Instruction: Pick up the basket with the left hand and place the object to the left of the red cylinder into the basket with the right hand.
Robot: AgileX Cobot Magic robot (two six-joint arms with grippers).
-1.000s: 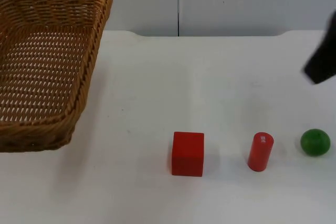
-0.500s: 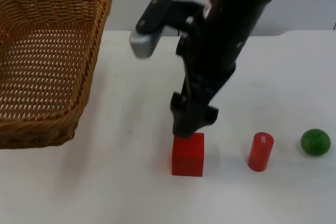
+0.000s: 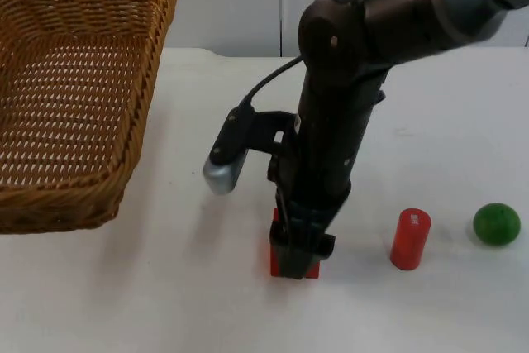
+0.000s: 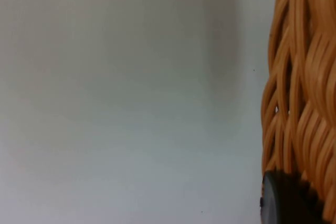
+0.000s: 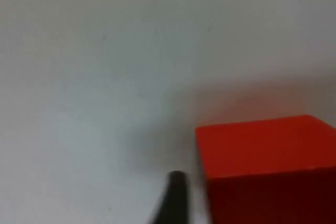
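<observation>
Your right arm has moved fast. A second ago it was only a dark shape at the far right side of the table (image 3: 165, 303). Half a second ago it hung just over the red cube (image 3: 274, 241). Now it has come down lower, and the right gripper (image 3: 297, 264) sits right on the cube and hides most of it.

In the right wrist view, the red cube (image 5: 268, 156) is big and close. One black fingertip (image 5: 176, 195) stands just beside it and does not touch it. So the right gripper looks open, and it has not grabbed the cube yet.

The cube has not moved. It sits on the table to the left of the red cylinder (image 3: 410, 239), so it is the right thing to pick. The green ball (image 3: 497, 224) is on the other side of the cylinder. Leave it alone.

The left gripper (image 4: 286, 200) is at the wall of the wicker basket (image 4: 302, 77) and seems to be closed on it. The basket (image 3: 157, 47) is up off the table at the left, tipped a bit, and it has hardly moved.

So the basket part looks done. I think the next step is to close the right gripper on the cube, lift it and carry it to the basket.
</observation>
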